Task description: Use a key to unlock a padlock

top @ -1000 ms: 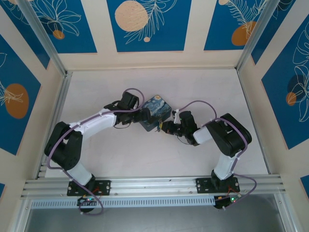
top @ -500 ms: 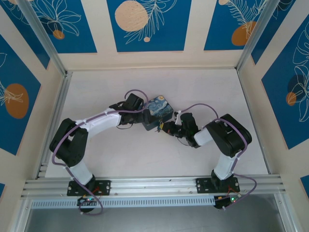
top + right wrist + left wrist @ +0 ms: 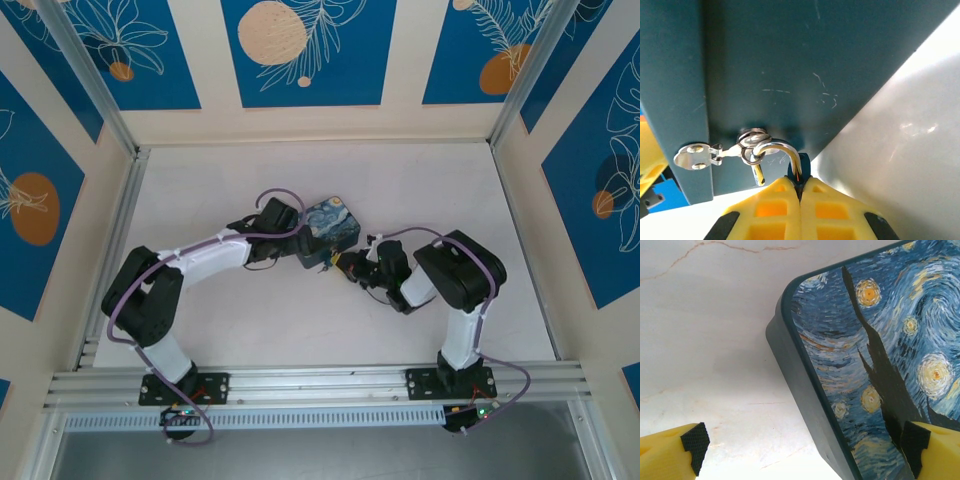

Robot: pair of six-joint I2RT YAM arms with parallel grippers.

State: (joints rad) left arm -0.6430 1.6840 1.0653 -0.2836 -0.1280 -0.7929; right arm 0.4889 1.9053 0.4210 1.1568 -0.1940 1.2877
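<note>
The padlock (image 3: 802, 166) is a tiny blue body with a silver shackle (image 3: 776, 148) hooked through the ring of a hasp (image 3: 692, 156) on the dark box (image 3: 790, 60). One shackle leg enters the body; the other ends bare at the left. My right gripper (image 3: 800, 184) is shut just below the body, pinching a thin dark sliver that leads into it, the key, mostly hidden. My left gripper (image 3: 805, 447) is open, its fingers (image 3: 687, 445) astride the near corner of the night-sky box (image 3: 880, 340). From above, both grippers (image 3: 297, 243) (image 3: 347, 265) flank the box (image 3: 330, 225).
The pale table (image 3: 420, 180) is walled by blue-patterned panels on three sides, with an aluminium rail (image 3: 320, 380) along the near edge. The box stands mid-table between the two arms.
The left arm has barely moved its gripper, which stays by the box. The right arm's elbow has swung left and its gripper stays shut at the lock.
</note>
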